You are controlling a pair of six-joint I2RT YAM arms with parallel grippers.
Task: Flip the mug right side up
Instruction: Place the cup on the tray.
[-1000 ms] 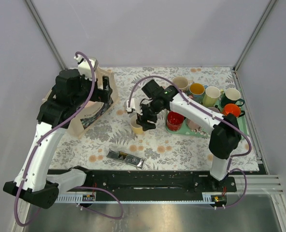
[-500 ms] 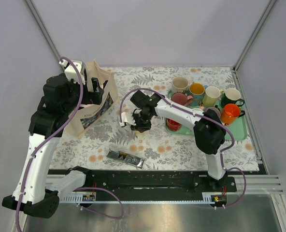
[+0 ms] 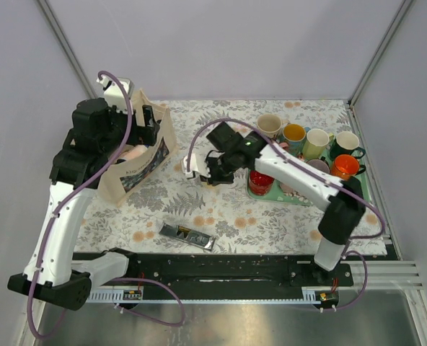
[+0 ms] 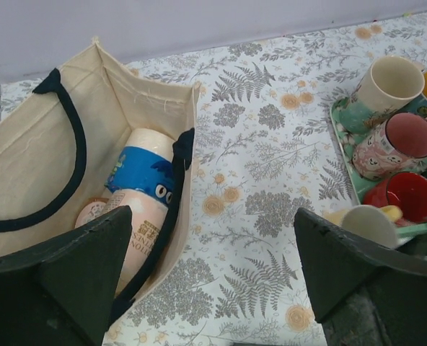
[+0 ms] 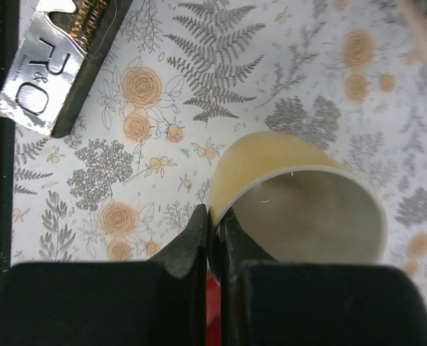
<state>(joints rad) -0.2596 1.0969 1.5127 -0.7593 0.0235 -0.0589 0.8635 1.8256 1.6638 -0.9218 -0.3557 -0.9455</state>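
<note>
The mug [image 5: 293, 194] is pale yellow outside and grey-white inside. It is tilted, with its mouth turned toward the right wrist camera. My right gripper [image 5: 215, 216] is shut on its rim, one finger inside and one outside. From above, the right gripper [image 3: 215, 175] covers most of the mug, just left of the tray. The left wrist view shows the mug's rim [image 4: 368, 222] at the right edge. My left gripper [image 4: 213, 288] hangs open and holds nothing, over the bag; from above the left gripper [image 3: 145, 126] is at the left.
A cream tote bag [image 3: 138, 162] with a bottle [image 4: 145, 187] inside stands at the left. A teal tray [image 3: 293, 198] at the right carries several mugs, the red one [image 3: 261, 180] nearest my right gripper. A foil packet [image 3: 188, 236] lies near the front edge.
My right gripper has closed on the mug's rim. The left arm has stayed over the tote bag, still open.
</note>
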